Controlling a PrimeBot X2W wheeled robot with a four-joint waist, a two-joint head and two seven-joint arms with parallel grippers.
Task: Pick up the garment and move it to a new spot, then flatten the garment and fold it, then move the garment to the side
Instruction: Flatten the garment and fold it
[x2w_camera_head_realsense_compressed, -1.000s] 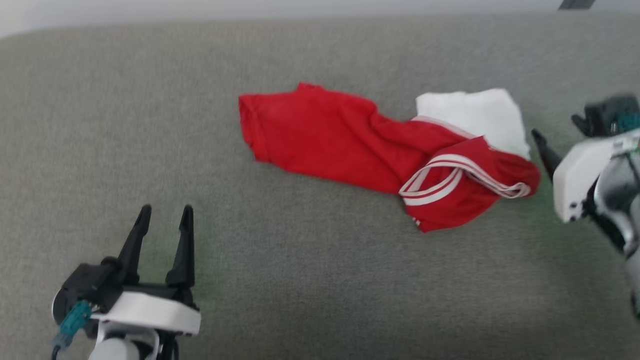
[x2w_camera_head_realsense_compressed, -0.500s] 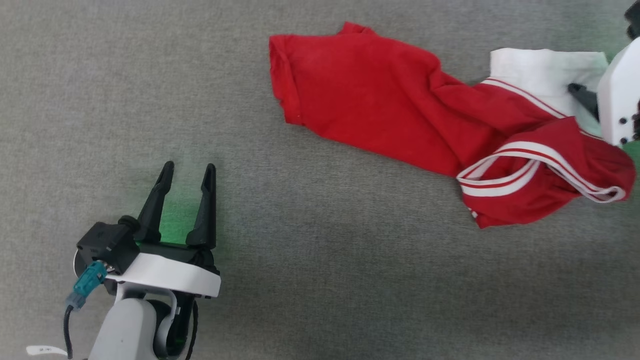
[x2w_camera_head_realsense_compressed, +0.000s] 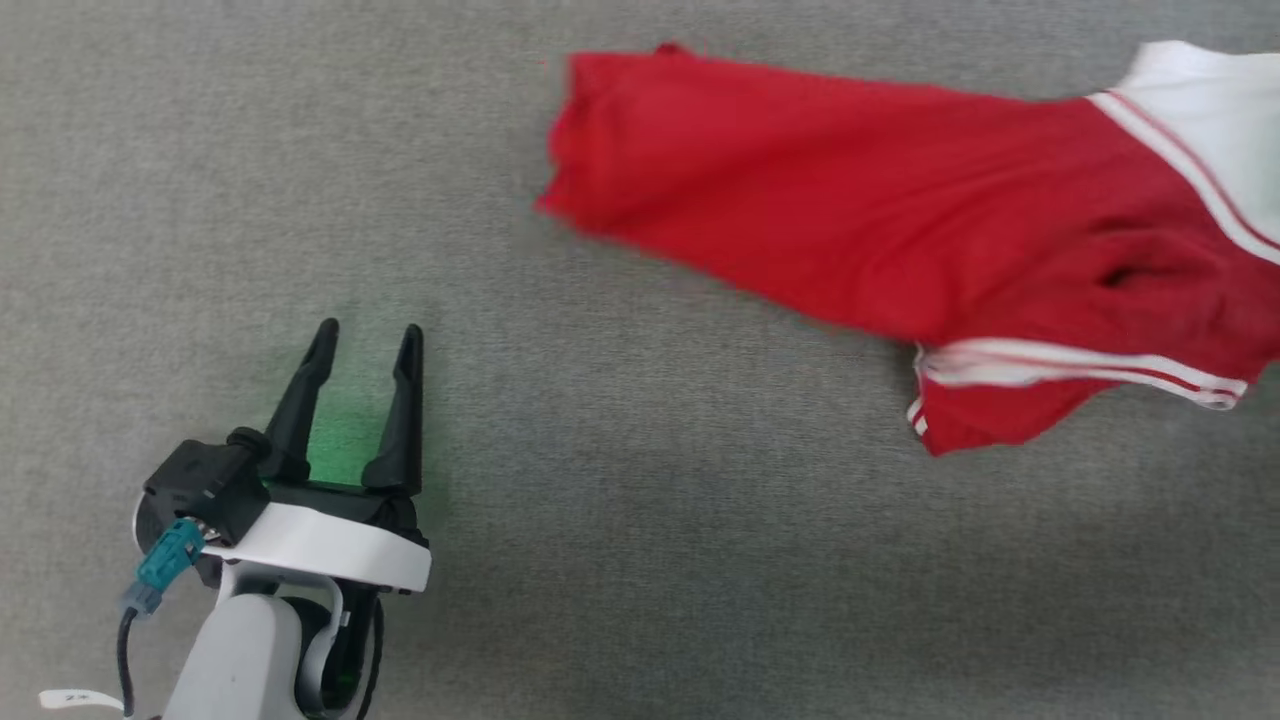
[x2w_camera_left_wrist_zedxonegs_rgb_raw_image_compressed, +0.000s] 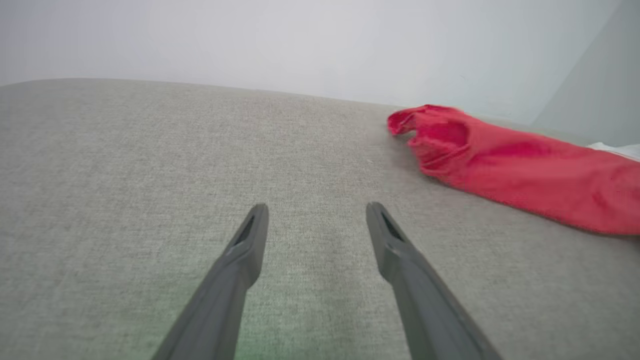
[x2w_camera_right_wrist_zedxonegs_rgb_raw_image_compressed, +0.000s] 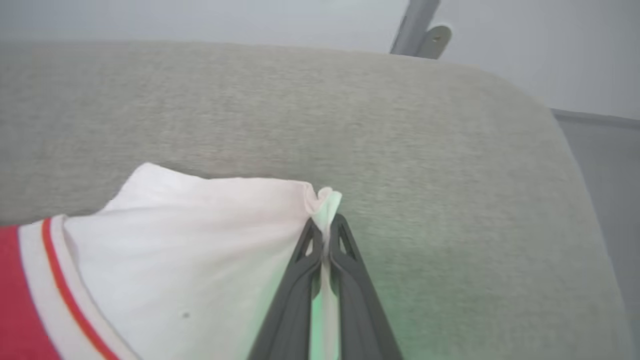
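right hand (x2w_camera_right_wrist_zedxonegs_rgb_raw_image_compressed: 325, 225) pinching garment (x2w_camera_right_wrist_zedxonegs_rgb_raw_image_compressed: 190, 240) white corner, left hand (x2w_camera_head_realsense_compressed: 365, 345) spread

I get soft, even, fairly bright light over the grey woven fabric surface (x2w_camera_head_realsense_compressed: 640, 580), with no glare. Motion blur smears the red fabric shirt with white sleeve panels (x2w_camera_head_realsense_compressed: 850, 220) in the head view, and its edges streak. A green glow tints the surface at the left gripper (x2w_camera_head_realsense_compressed: 370, 328) and beside the right gripper (x2w_camera_right_wrist_zedxonegs_rgb_raw_image_compressed: 326, 222). Shadows are faint. Both wrist views bow the surface's far edge.
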